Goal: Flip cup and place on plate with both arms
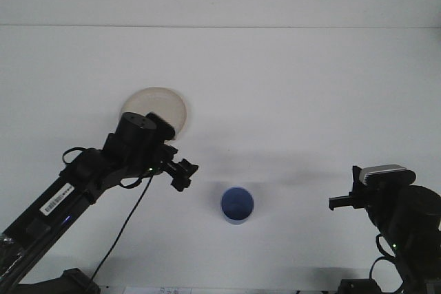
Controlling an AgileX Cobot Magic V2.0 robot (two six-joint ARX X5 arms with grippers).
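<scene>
A blue cup point(237, 205) stands on the white table near the front middle, its mouth facing up. A round beige plate point(162, 105) lies to the back left, partly hidden by my left arm. My left gripper point(185, 173) reaches out over the table, a little left of the cup and above it, not touching it. My right gripper point(337, 203) rests low at the right edge, well clear of the cup. My left gripper is wide open and my right gripper is closed.
The white table point(289, 101) runs back to a white wall. A black cable point(124, 225) hangs from my left arm toward the front edge.
</scene>
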